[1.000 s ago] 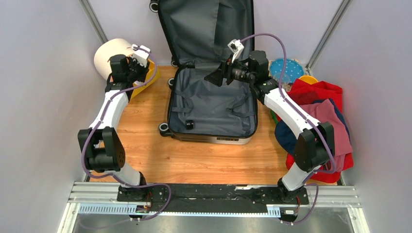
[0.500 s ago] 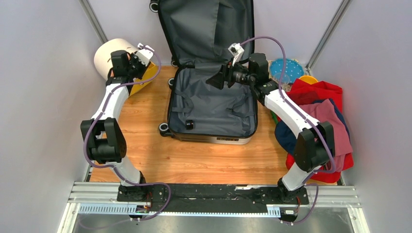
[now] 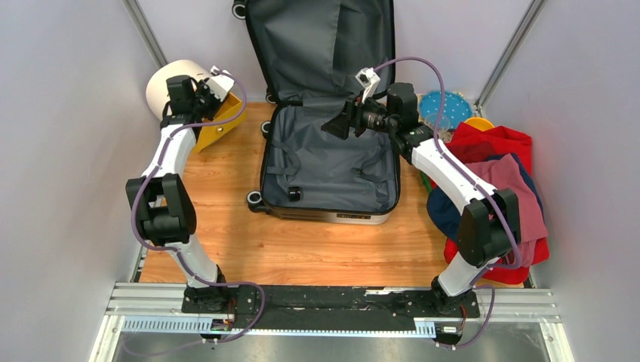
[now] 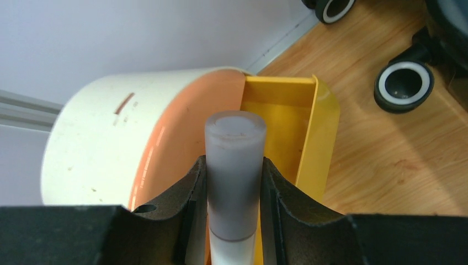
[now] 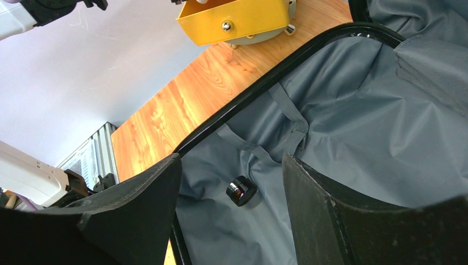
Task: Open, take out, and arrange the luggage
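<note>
Cream round box (image 3: 167, 84), far left of the wooden worktop (image 3: 226, 226), its yellow drawer (image 4: 287, 124) pulled out; left pincer (image 4: 233, 164) above the drawer, clamped on a pale grey cylindrical tube (image 4: 234, 132). Centre: hard-shell suitcase (image 3: 332, 170) with grey fabric lining, lying open, lid upright at the back wall, small black jar (image 5: 241, 190) on the lining; right pincer (image 5: 230, 165) over it, fingers apart, empty. Right: heap of red and blue clothes (image 3: 494, 177).

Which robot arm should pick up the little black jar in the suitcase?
Right, probably. The right gripper is open above the suitcase, with the jar in its view. The left gripper is shut on a grey tube over the yellow drawer.
</note>
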Robot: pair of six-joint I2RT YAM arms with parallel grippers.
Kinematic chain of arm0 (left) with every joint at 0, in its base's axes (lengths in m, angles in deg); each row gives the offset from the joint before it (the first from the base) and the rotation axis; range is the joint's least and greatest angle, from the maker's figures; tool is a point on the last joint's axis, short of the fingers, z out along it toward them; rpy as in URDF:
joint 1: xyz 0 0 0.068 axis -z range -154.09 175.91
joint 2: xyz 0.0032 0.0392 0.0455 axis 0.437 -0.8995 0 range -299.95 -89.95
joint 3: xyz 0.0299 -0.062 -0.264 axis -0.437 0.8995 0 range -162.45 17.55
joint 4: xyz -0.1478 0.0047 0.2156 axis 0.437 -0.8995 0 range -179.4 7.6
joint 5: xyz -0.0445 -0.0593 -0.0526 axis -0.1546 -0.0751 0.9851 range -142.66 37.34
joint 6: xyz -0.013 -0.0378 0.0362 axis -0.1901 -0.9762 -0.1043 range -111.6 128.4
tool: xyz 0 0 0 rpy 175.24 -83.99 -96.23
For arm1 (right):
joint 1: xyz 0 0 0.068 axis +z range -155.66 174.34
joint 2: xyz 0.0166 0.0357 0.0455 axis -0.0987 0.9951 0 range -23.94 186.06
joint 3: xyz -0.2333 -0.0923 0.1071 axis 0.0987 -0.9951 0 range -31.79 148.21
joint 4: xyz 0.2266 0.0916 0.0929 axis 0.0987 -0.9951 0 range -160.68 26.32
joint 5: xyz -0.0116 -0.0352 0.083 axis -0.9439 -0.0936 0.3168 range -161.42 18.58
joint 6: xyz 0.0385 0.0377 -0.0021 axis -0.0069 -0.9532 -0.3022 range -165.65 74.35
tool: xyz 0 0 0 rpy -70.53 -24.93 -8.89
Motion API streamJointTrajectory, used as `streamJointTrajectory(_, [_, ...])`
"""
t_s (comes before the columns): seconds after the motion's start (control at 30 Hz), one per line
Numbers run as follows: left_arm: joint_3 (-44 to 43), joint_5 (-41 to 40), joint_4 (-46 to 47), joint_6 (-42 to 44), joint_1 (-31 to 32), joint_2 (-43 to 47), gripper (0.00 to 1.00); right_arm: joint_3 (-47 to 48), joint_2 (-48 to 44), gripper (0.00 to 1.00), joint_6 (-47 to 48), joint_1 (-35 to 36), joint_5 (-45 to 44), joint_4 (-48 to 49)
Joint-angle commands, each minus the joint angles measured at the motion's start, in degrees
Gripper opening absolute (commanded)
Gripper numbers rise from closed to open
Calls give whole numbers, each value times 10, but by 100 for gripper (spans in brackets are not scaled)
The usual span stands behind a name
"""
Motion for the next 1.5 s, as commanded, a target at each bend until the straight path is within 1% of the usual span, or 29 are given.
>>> streamJointTrajectory(0.0, [-13,22,14,21,-11,-5,11,11,-16,70,10,-2,2,9])
streamJointTrajectory(0.1, [-13,24,12,16,-13,-7,20,11,-15,71,12,-1,4,7])
streamJointTrajectory(0.13, [-13,21,13,11,-14,-6,28,12,-14,71,11,-1,4,7])
streamJointTrajectory(0.2, [-14,26,11,-5,-15,-2,36,13,-14,71,10,-1,6,8])
streamJointTrajectory(0.23, [-14,32,12,-10,-15,0,43,13,-11,71,10,-1,6,8])
streamJointTrajectory(0.33, [-14,47,6,-23,-15,12,50,15,-8,71,7,-2,7,11])
streamJointTrajectory(0.43, [-27,44,-9,-28,-15,14,55,16,-5,71,1,-1,10,13])
streamJointTrajectory(0.47, [-29,42,-12,-31,-16,15,55,17,-4,71,0,-1,10,15])
streamJointTrajectory(0.57, [-30,49,-12,-43,-18,29,54,16,-5,71,-5,-1,11,20])
streamJointTrajectory(0.6, [-32,53,-19,-47,-18,37,52,16,-4,71,-5,-2,11,20])
streamJointTrajectory(0.63, [-33,65,-24,-60,-18,42,46,16,-3,71,-5,-2,11,20])
streamJointTrajectory(0.67, [-35,77,-34,-65,-18,45,42,16,-5,71,-5,-1,11,20])
streamJointTrajectory(0.7, [-37,89,-60,-68,-18,55,36,16,-4,71,-5,-2,11,20])
streamJointTrajectory(0.77, [-34,109,-80,-102,-18,63,31,16,-5,71,-2,-1,10,19])
streamJointTrajectory(0.8, [-28,110,-99,-116,-18,68,25,14,-6,71,-2,-1,10,19])
streamJointTrajectory(0.9, [-7,118,-131,-157,-18,73,19,15,-6,71,-2,-2,9,19])
streamJointTrajectory(0.93, [1,113,-132,-186,-18,73,19,15,-4,71,-2,-1,9,18])
streamJointTrajectory(0.97, [7,116,-136,-193,-18,73,19,15,-4,71,-3,-1,9,18])
streamJointTrajectory(1.0, [11,119,-153,-197,-18,66,17,15,-4,71,-2,-2,9,18])
streamJointTrajectory(1.03, [11,114,-156,-217,-17,62,15,16,-2,71,-1,-2,9,18])
streamJointTrajectory(1.1, [16,98,-161,-231,-18,50,12,15,-2,71,-1,-1,8,18])
streamJointTrajectory(1.2, [39,49,-128,-251,-19,41,8,11,-4,71,0,-2,8,18])
streamJointTrajectory(1.3, [52,5,-97,-257,-18,23,8,10,-3,71,0,-3,7,17])
streamJointTrajectory(1.33, [49,-17,-92,-256,-18,16,8,10,-4,71,1,-1,7,16])
streamJointTrajectory(1.47, [34,-64,-60,-248,-17,-17,8,12,-2,71,6,-2,5,12])
